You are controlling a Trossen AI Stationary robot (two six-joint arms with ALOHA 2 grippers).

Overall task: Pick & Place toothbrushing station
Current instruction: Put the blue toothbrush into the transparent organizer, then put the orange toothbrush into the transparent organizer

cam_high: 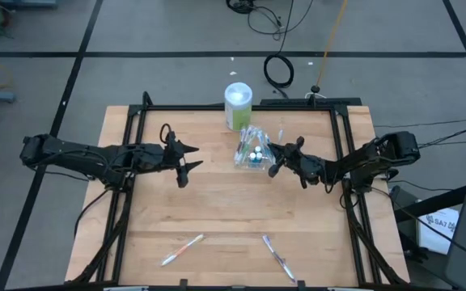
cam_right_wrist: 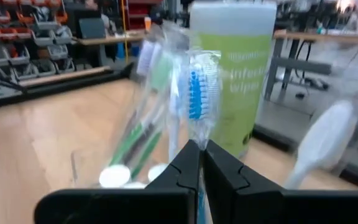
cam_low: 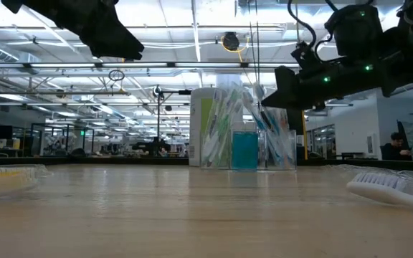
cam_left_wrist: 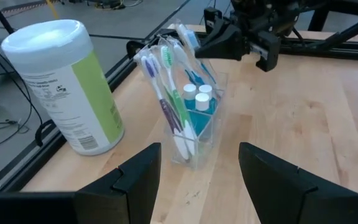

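1. The clear plastic holder (cam_high: 252, 149) is standing upright just above the centre of the high view, holding several toothbrushes (cam_left_wrist: 169, 93) and the white-capped teal tubes (cam_left_wrist: 199, 99).
2. The right gripper (cam_high: 273, 158) is sitting right at the holder's right side in the high view, its fingers clenched tight together; in the right wrist view a blue-bristled brush (cam_right_wrist: 196, 93) is rising directly above the closed fingertips, but I cannot tell whether anything is pinched between them.
3. The left gripper (cam_high: 186, 159) is hovering left of centre in the high view, well apart from the holder, with its fingers spread and nothing between them; the left wrist view is looking straight at the holder through that gap.
4. A white wipes canister (cam_high: 238, 105) with a green label is standing just above the holder in the high view, close behind it, near the table's (cam_high: 217, 210) upper edge.
5. Two loose toothbrushes are lying near the lower edge of the high view: an orange-pink toothbrush (cam_high: 182, 250) at lower left of centre and a white toothbrush (cam_high: 277, 256) at lower right of centre, well apart from both grippers.
6. A broad stretch of bare wood is lying open between the holder and those two loose brushes.
7. The black frame rails (cam_high: 128, 162) are running down both sides of the table, beneath each arm.
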